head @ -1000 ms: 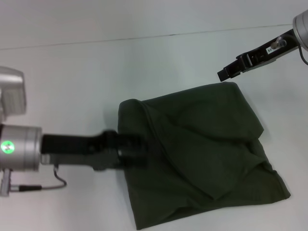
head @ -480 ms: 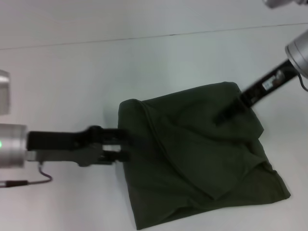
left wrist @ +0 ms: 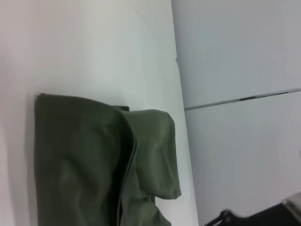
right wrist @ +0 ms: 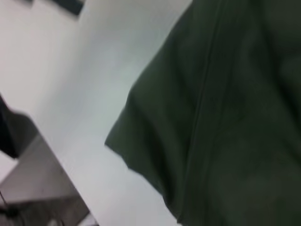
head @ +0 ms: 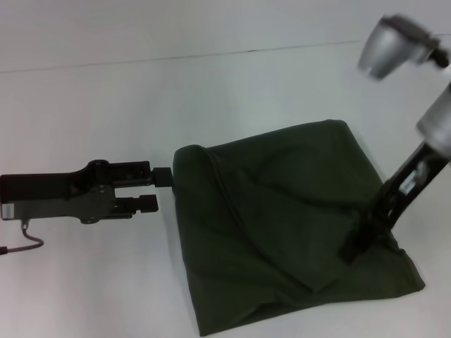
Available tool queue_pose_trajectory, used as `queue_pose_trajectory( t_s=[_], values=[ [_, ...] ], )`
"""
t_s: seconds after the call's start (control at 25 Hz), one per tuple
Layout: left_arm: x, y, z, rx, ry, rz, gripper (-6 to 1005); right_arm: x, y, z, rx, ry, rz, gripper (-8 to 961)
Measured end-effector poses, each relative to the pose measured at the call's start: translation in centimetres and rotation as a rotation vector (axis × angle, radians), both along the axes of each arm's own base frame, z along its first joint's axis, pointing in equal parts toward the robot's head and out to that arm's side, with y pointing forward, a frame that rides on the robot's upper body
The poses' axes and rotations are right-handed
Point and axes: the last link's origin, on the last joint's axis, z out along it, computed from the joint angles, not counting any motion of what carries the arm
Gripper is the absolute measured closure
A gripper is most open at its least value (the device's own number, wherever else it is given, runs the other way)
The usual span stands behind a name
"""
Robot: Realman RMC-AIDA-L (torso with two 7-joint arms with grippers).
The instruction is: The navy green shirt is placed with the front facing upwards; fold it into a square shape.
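The left gripper, a black two-fingered claw, hangs just beside the left edge of the navy green shirt, a dark olive-green cotton garment folded into a rough, rumpled square on the white table. Its fingers stand apart with nothing between them. The right gripper, black on a silver arm, comes down over the shirt near its right edge; whether it is clenched or released cannot be told.

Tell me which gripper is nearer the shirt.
Right. The right gripper is above the shirt near its right edge; the left gripper sits open just off its left edge.
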Motion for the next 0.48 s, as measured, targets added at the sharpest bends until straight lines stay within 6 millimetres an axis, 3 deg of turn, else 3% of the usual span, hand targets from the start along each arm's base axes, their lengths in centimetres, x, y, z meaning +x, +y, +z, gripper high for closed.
queue_pose_trajectory(
  t_s=[0.24,0.48],
  values=[
    [0.0,0.0,0.1,0.006,-0.002,-0.004,262,-0.8,-0.4,-3.5,-0.051,-0.051,0.079,523],
    [-0.1,0.0,0.2,0.013,-0.007,0.0,262,-1.0,-0.4,-5.6,-0.062,-0.093,0.106,524]
  ],
)
